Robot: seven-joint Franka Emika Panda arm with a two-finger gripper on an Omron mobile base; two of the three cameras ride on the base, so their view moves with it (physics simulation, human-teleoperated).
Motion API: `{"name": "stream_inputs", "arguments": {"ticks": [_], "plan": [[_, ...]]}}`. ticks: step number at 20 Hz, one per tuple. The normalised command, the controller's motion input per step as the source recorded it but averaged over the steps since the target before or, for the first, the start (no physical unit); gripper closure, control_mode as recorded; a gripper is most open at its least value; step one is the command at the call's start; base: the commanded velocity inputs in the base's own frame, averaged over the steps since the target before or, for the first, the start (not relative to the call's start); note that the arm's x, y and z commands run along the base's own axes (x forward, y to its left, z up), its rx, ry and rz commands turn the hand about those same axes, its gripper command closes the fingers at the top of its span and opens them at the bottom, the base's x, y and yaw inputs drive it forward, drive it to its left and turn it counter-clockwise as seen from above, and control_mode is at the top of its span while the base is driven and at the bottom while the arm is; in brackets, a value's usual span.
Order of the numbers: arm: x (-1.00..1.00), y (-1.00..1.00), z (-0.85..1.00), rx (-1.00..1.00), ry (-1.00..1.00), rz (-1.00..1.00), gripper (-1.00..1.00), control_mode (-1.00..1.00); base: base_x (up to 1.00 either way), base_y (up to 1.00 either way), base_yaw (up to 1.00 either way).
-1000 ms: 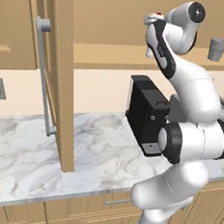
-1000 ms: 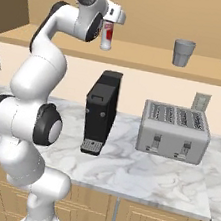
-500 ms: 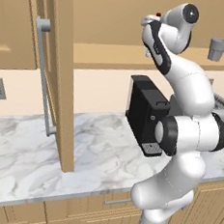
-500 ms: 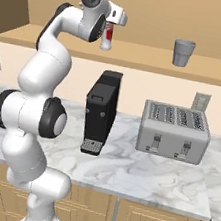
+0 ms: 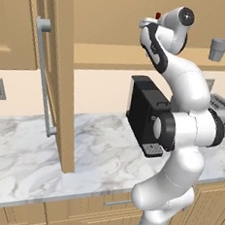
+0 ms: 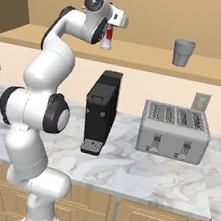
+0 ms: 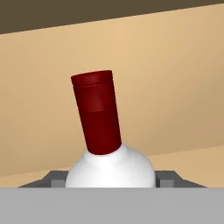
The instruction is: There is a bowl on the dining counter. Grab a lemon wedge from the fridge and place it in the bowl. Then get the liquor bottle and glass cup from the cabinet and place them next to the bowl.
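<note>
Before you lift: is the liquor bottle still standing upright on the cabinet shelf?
Upright: liquor bottle stands on the shelf, cap up, at the gripper.

The liquor bottle (image 7: 110, 168) body is hidden low between the tool (image 7: 111, 180) fingers.

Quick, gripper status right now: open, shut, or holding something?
Gripper: jaws either side of the liquor bottle on the cabinet shelf; whether they have clamped on it cannot be told.
</note>
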Motion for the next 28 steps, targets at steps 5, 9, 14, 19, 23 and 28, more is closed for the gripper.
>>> {"name": "stream_inputs", "arguments": {"ticks": [5,9,14,19,23,28], "plan": [[-0.09,-0.01,0.00,0.00,-0.01,0.00,1.00,-1.00,0.00,0.00,0.00],[-0.81,-0.02,0.00,0.00,-0.08,0.02,1.00,-1.00,0.00,0.00,0.00],[-1.00,0.00,0.10,0.00,-0.09,0.03,1.00,-1.00,0.00,0.00,0.00],[-1.00,0.00,0.27,0.00,-0.04,0.03,1.00,-1.00,0.00,0.00,0.00],[-1.00,0.00,0.32,0.00,0.00,0.00,1.00,-1.00,0.00,0.00,0.00],[-1.00,0.00,-0.02,0.00,0.09,0.00,1.00,-1.00,0.00,0.00,0.00]]}}
